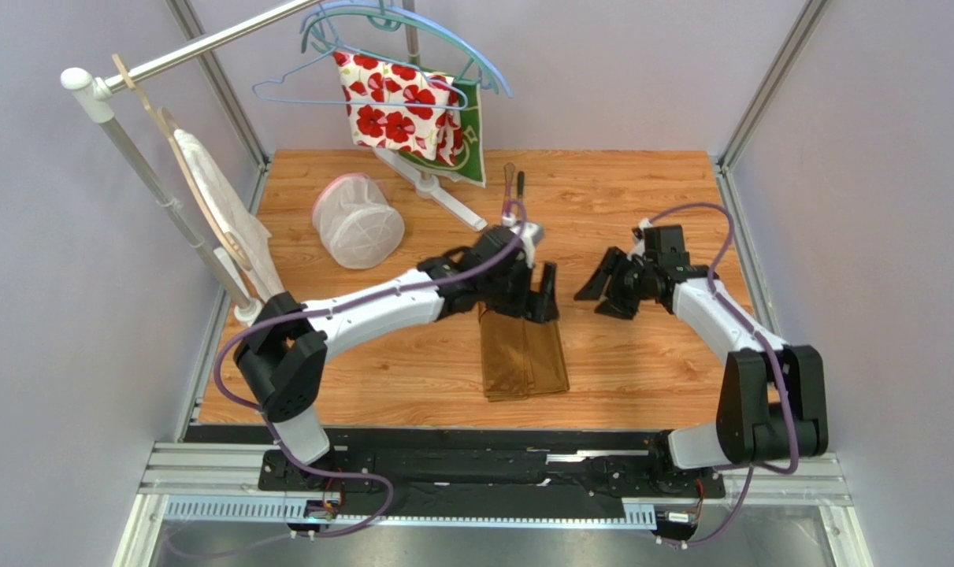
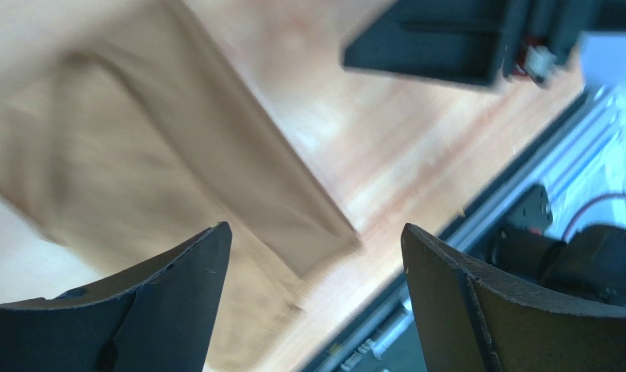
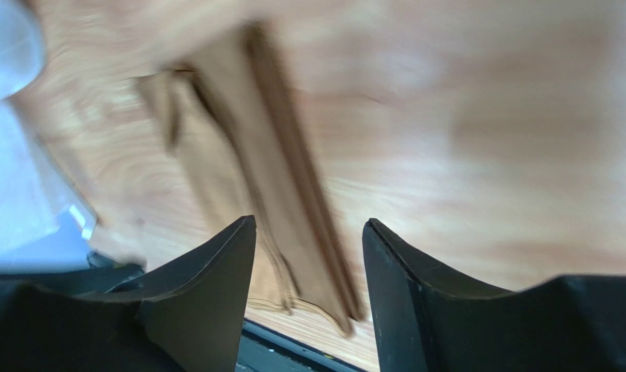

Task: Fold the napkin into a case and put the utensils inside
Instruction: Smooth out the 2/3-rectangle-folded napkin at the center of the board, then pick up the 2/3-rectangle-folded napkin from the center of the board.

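Note:
The golden-brown satin napkin [image 1: 523, 354] lies folded into a narrow strip on the wooden table, running towards the front edge. My left gripper [image 1: 541, 305] hovers over its far end, open and holding nothing; in the left wrist view the napkin [image 2: 137, 155] lies below the open left gripper [image 2: 314, 232]. My right gripper [image 1: 602, 293] is to the right of the strip, also open and empty; in the right wrist view the napkin [image 3: 246, 155] runs between the open fingers of the right gripper [image 3: 309, 225], well beneath them. A slim dark utensil [image 1: 511, 186] lies at the back.
A white mesh basket [image 1: 357, 221] stands at the back left. A clothes rack [image 1: 162, 177] carries hangers with a red-flowered cloth [image 1: 399, 106], a green cloth [image 1: 479, 148] and a white bag [image 1: 215, 189]. The black rail [image 1: 481, 440] borders the table's front edge.

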### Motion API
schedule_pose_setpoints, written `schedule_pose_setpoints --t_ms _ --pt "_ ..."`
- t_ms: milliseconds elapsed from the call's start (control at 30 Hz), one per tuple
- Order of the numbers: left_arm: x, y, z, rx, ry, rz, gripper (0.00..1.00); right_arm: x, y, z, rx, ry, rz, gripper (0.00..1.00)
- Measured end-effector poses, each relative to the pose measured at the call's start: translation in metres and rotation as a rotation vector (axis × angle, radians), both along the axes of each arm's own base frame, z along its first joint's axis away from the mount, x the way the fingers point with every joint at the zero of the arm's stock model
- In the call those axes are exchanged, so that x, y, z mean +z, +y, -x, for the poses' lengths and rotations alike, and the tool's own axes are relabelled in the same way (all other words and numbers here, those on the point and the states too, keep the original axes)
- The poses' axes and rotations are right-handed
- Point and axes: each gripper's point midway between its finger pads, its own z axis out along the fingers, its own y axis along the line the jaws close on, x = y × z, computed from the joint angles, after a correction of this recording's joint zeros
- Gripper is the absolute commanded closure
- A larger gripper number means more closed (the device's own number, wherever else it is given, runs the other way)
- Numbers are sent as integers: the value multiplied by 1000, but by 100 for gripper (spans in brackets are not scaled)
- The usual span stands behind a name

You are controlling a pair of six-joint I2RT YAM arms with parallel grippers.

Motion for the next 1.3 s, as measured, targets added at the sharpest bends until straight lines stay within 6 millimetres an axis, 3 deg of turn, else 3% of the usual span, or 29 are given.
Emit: schedule_pose_setpoints --t_ms 100,167,267,367,500,800,1100,1200,1233,1300 --pt "-9 -29 40 -28 2 -84 17 -22 -28 31 -109 86 49 37" --pt "-22 -40 55 -22 21 -149 18 -29 -43 47 -178 120 77 33" --pt "-49 -51 57 32 33 -275 17 -26 -70 57 -310 103 134 26" --pt "-79 -51 58 80 42 -394 18 -14 -100 55 -448 50 212 27" --pt "-102 -48 61 124 47 -524 24 -8 -121 57 -541 24 272 27" --pt "-115 -50 78 142 46 -638 32 -17 -122 58 -542 44 281 29" --pt "-122 -56 77 150 57 -668 44 -36 -117 66 -519 80 267 30" --pt "-123 -58 76 149 55 -667 54 -38 -113 63 -493 78 252 30" --pt "-123 -58 76 147 54 -666 74 -38 -109 61 -473 77 239 30" --pt "-123 -60 75 147 52 -655 87 -41 -102 59 -425 76 212 29"
